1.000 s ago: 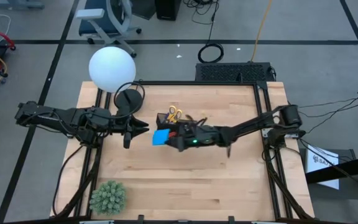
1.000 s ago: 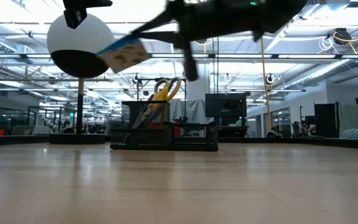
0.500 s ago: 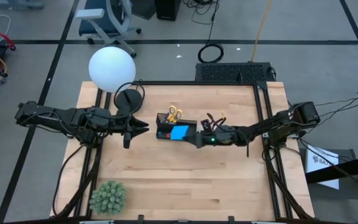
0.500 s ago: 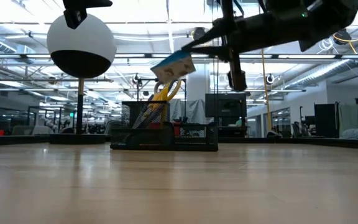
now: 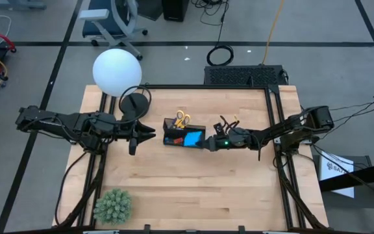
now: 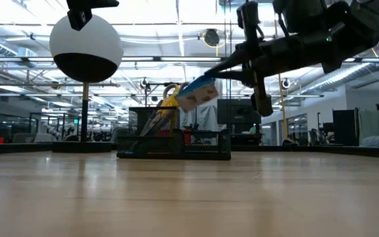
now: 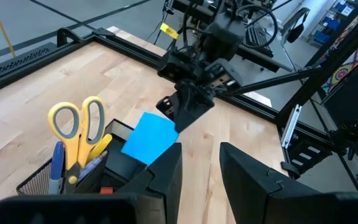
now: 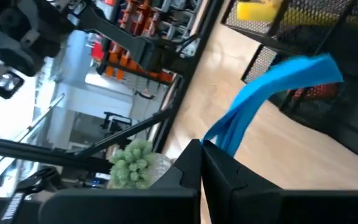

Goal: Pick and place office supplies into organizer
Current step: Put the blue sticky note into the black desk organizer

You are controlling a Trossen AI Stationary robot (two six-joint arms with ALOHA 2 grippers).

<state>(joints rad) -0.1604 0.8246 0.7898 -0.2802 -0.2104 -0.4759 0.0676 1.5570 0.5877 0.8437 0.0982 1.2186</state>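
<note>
Organizer (image 5: 174, 138) interior mostly hidden: mesh walls and the note pad (image 5: 191, 138) screen the lower tray, so what lies on its floor is hard to make out; a small red item (image 6: 187, 136) shows from above in the high view and through the mesh in the low view. Pens partly cut off by the taller section. Count: one pair of scissors (image 5: 182, 119), one blue note pad, one yellow pen (image 7: 99, 147), one bluish pen (image 7: 57, 163), one plant (image 5: 113, 205), one lamp (image 5: 117, 71). Scissors stand upright, handles up. Note pad is pinched at one corner by the right gripper (image 5: 206, 142), fingers closed on it; pad hangs tilted over the tray, free end sagging toward the organizer. Left gripper (image 5: 149, 133) waits left of the organizer, fingers parted, holding nothing.
</note>
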